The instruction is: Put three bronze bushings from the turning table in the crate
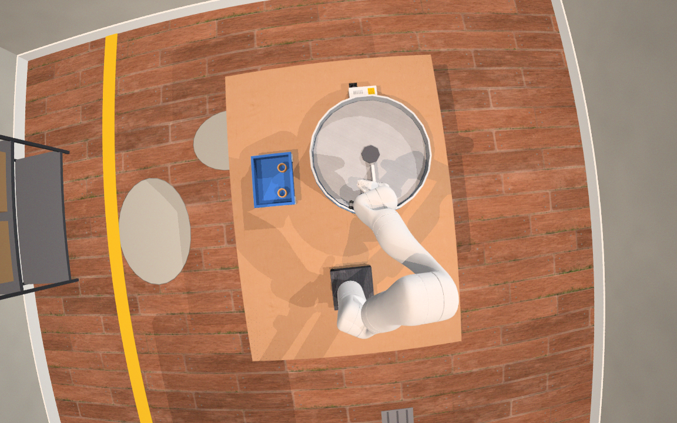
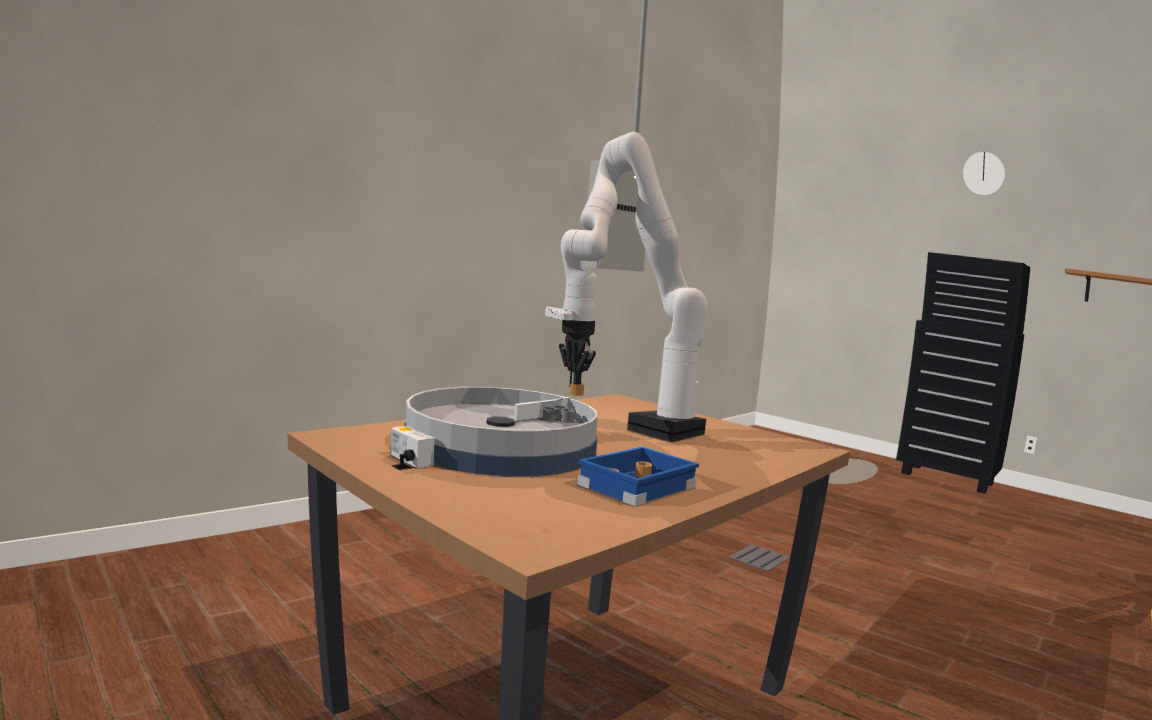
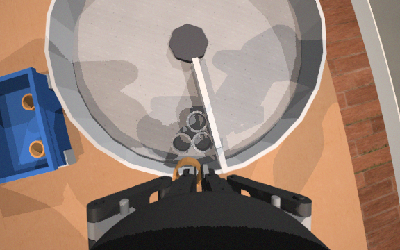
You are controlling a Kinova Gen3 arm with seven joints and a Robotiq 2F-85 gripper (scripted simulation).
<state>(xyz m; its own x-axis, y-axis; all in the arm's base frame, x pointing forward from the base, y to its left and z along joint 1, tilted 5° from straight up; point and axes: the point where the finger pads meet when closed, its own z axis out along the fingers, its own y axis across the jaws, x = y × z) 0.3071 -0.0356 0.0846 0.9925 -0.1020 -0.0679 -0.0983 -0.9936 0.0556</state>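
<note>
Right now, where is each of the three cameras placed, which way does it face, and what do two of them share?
Top: overhead, facing down at the table; white arm shows.
Exterior: off the table's crate side, looking across; arm and gripper show.
Wrist: on the arm, facing the turning table; gripper shows.
Top and wrist share two bronze bushings in the blue crate.

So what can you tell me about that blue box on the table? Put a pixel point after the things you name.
The crate (image 1: 252, 181) (image 2: 636, 489) (image 3: 38, 119) is an open-topped, rectangular blue box, plastic by its look, with pale grey pieces at its lower corners. It stands upright on the wooden table, beside the round turning table but apart from it. Inside are two bronze bushings, ring-shaped from above, both near the wall facing the turning table. The gripper isn't touching it.
</note>
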